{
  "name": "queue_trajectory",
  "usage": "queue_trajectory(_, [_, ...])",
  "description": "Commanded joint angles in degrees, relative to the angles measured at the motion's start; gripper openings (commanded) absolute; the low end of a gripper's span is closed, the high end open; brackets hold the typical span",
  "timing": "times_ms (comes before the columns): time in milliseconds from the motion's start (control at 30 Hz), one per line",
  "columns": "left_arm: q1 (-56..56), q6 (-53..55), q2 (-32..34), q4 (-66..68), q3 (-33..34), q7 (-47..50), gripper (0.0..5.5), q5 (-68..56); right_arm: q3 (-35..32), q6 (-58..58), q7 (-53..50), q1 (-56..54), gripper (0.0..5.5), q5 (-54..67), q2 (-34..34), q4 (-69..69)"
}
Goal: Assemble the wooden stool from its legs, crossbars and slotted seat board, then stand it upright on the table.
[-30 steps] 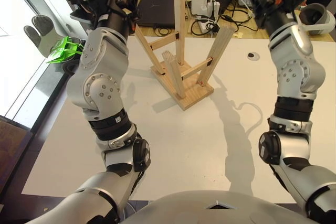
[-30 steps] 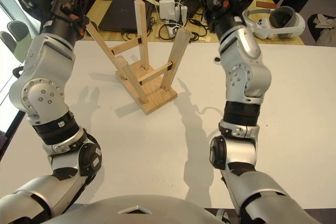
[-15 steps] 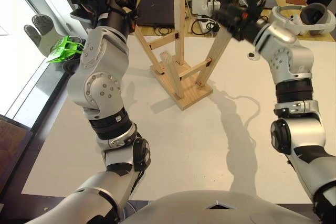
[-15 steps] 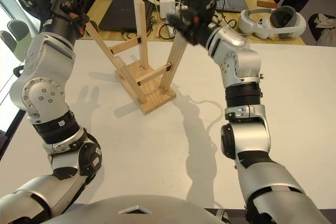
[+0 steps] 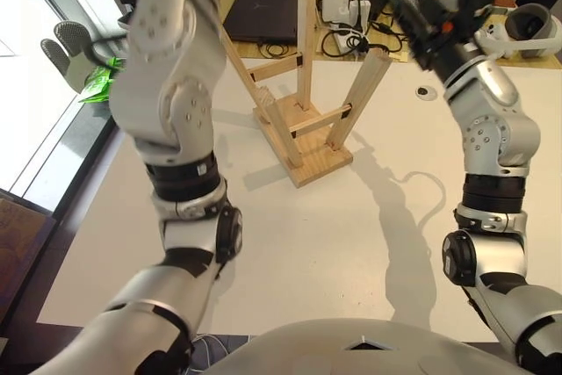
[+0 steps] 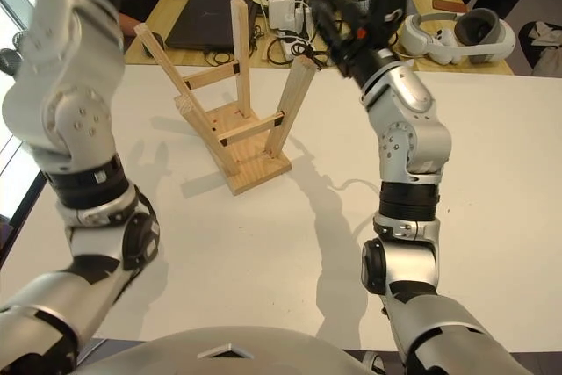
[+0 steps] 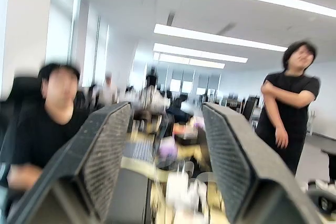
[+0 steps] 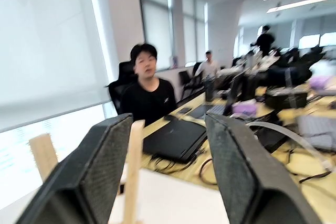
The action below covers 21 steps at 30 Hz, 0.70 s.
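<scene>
The wooden stool (image 5: 309,133) rests upside down on the white table (image 5: 316,243), its seat board (image 5: 327,160) flat on the surface and its legs (image 5: 363,94) pointing up, joined by crossbars (image 5: 274,68). My right gripper (image 5: 439,10) hovers open just right of the top of the right-hand leg, a little above it and touching nothing. In the right wrist view the open right gripper (image 8: 169,121) has two leg tops (image 8: 132,171) showing beyond it. My left arm (image 5: 167,50) is raised high at the stool's left; the left gripper (image 7: 167,111) is open and empty, facing the room.
Behind the table stands a wooden desk with a black laptop (image 5: 263,10), white chargers and tangled cables (image 5: 347,15), and a white headset (image 5: 531,28). The table's left edge (image 5: 97,182) borders a window side. Open white surface lies in front of the stool.
My left arm has swung upward, taking its gripper above the eye views. My right gripper has moved slightly down, near the right-hand leg top.
</scene>
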Motion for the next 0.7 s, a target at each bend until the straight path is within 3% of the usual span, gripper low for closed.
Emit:
queue_trajectory(33, [-6.4,-6.4,1.0,2.6,-3.9,-2.6,2.49,4.9,4.1,-11.0,-6.4,-2.7,2.53,-5.4,5.7,-5.2])
queue_trajectory(333, [1.6,-4.1,0.2,-3.3,-4.6,-3.4,2.49,7.7,6.3,-12.7,-8.7,-1.3,2.53,-6.7,7.3,-7.9])
queue_trajectory(700, [0.7,-3.3,-0.7,-4.4,-4.5,-3.5,2.49,10.4,9.2,-11.3,-9.6,1.3,2.53,-6.3,9.6,-9.1])
